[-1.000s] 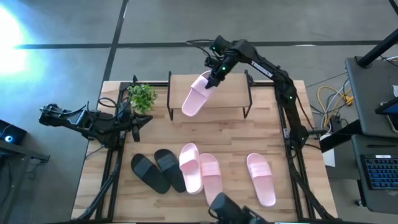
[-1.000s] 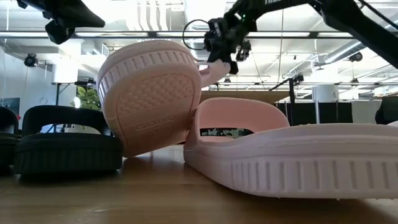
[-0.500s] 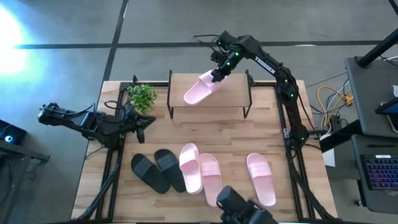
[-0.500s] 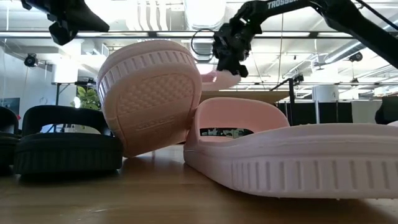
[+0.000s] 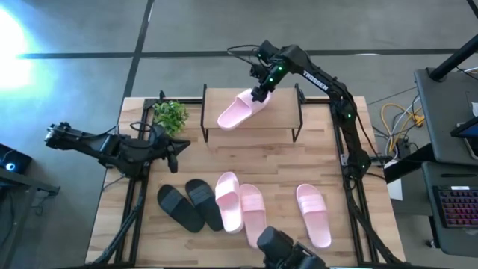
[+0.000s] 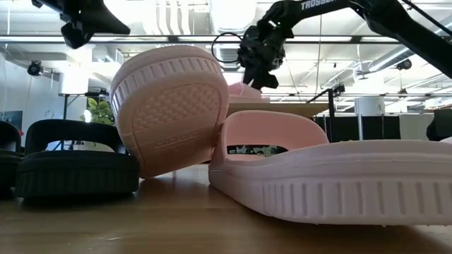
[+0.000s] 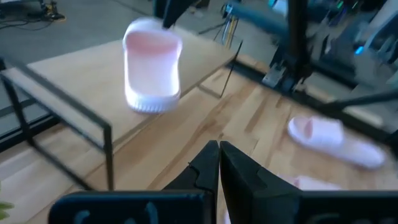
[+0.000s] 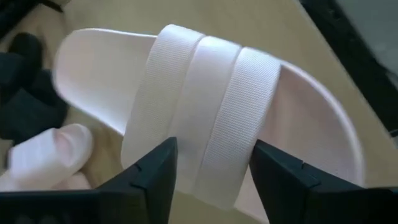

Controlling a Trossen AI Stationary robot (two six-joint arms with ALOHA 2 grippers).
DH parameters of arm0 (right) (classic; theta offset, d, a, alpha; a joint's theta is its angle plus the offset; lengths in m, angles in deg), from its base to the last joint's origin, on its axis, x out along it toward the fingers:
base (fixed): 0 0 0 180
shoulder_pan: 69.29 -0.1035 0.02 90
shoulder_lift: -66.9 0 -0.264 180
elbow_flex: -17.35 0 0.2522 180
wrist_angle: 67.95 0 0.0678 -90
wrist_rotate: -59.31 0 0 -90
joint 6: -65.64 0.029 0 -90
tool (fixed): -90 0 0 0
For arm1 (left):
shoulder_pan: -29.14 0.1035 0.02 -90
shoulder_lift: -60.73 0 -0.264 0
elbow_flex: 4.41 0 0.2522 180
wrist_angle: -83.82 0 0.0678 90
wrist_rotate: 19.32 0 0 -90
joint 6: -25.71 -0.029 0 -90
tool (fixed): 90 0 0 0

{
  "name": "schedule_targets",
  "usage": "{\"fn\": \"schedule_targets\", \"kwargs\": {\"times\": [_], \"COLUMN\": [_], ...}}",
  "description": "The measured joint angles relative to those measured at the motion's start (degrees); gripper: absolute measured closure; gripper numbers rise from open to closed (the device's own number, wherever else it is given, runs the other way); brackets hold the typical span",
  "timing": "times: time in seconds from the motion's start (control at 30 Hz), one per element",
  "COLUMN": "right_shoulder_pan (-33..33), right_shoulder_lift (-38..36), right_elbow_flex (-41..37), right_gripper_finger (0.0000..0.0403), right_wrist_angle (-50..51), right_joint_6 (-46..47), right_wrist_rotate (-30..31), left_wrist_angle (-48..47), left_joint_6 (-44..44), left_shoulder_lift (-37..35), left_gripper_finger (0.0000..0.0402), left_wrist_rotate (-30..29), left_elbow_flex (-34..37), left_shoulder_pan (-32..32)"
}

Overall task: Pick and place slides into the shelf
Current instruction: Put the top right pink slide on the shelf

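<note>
Wooden tabletop [image 5: 321,161] carried a small rack with a light wooden top board and thin black legs [image 5: 284,113] along its far edge, taken here as the landmark. Left of the shelf, just in front of a small green plant [image 5: 171,116], the left gripper [image 5: 173,152] waited with its fingers pressed together. On the shelf's top board lay one light pink slide sandal with a wide ribbed strap [image 5: 240,110], flat and sole-down, its long axis running diagonally from the board's front left toward its back right. At that back-right end hovered the right gripper [image 5: 259,95], jaws spread either side of the strap and, by appearance, no longer gripping it. In front of the shelf, two black slides [image 5: 188,204] and three more pink slides [image 5: 247,209] remained on the tabletop. Judged nearer to the rightmost pink slide [image 5: 313,214]: the right arm.
</note>
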Motion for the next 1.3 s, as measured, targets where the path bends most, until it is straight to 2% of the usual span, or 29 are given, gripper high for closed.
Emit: {"fn": "schedule_targets", "kwargs": {"times": [0.27,0.37,0.63,0.73,0.83,0.97,1.07,1.2,1.3], "right_shoulder_pan": [-1.49,-2.16,-3.78,-4.39,-4.39,-4.33,-4.24,-4.74,-6.31], "right_shoulder_lift": [-0.1,-0.1,-0.92,-1.74,-3.48,-5.92,-7.21,-7.79,-8.84], "right_elbow_flex": [0.15,0.15,0.59,0.59,0.59,0.59,0.61,0.58,-1.51], "right_gripper_finger": [0.0202,0.0202,0.0202,0.0202,0.0202,0.0202,0.0202,0.0202,0.0202], "right_wrist_angle": [-5.37,-5.79,-5.73,-6.73,-7.92,-7.16,-1.24,12.45,11.4], "right_joint_6": [0.03,-3.24,-11.45,-12.2,-11.9,-4.13,4.48,12.35,15.6], "right_wrist_rotate": [1.85,3.32,17.48,24.18,27.45,31.76,31.78,30.08,25.75], "left_wrist_angle": [1.45,1.48,1.42,1.42,1.43,1.43,1.42,1.4,1.4], "left_joint_6": [-3.76,-4.91,-5.0,-5.0,-5.0,-5.05,-5.02,-5.11,-6.31], "left_shoulder_lift": [-0.57,-0.47,-0.15,-0.1,-0.15,-0.21,-0.2,-0.2,-0.24], "left_gripper_finger": [0.0402,0.0402,0.0402,0.0402,0.0402,0.0402,0.0402,0.0402,0.0402], "left_wrist_rotate": [-0.04,-0.05,-0.02,-0.02,-0.02,-0.02,-0.02,-0.02,0.0], "left_elbow_flex": [-3.72,-4.51,-5.31,-5.31,-5.31,-5.31,-5.31,-5.31,-5.31], "left_shoulder_pan": [0.0,0.0,0.0,0.0,0.0,0.0,0.0,0.0,0.0]}}
